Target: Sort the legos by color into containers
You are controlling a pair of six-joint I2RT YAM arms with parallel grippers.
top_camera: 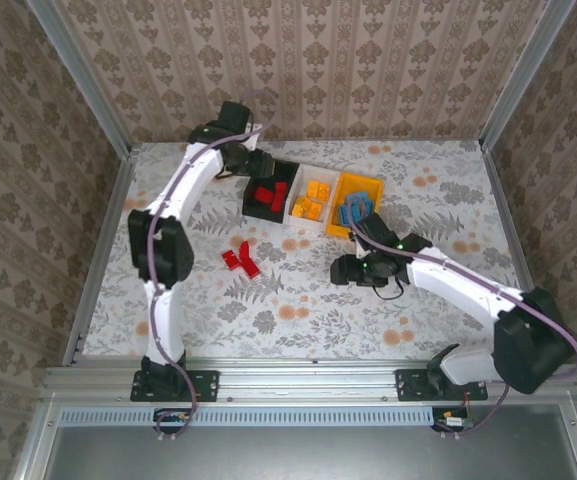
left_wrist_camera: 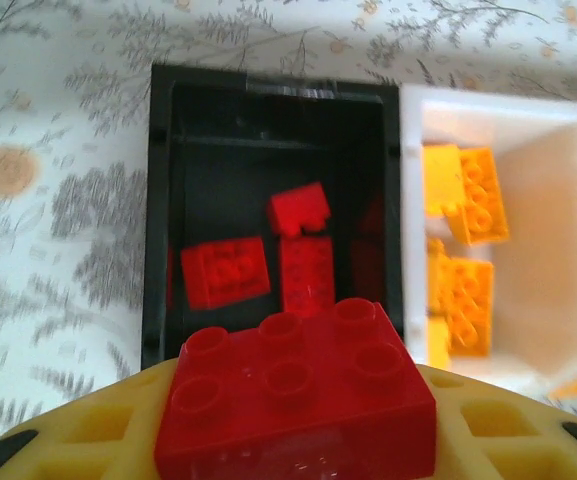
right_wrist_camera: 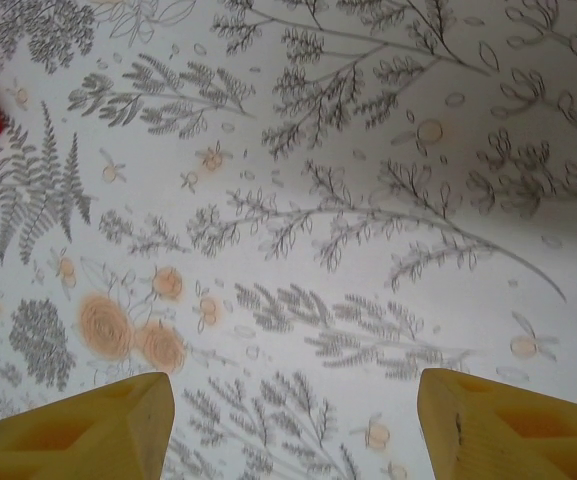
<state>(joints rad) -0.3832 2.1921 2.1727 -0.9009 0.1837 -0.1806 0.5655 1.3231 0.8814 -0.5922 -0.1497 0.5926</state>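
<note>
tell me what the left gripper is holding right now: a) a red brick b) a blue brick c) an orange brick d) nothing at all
A: the left wrist view shows a red brick clamped in the left gripper, with the black bin just beyond it.

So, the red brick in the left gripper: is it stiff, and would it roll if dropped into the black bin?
The red brick looks like rigid glossy plastic, so probably stiff, light and slightly slippery. Its flat boxy faces should not roll; it may bounce or land tilted on the red bricks in the black bin.
</note>
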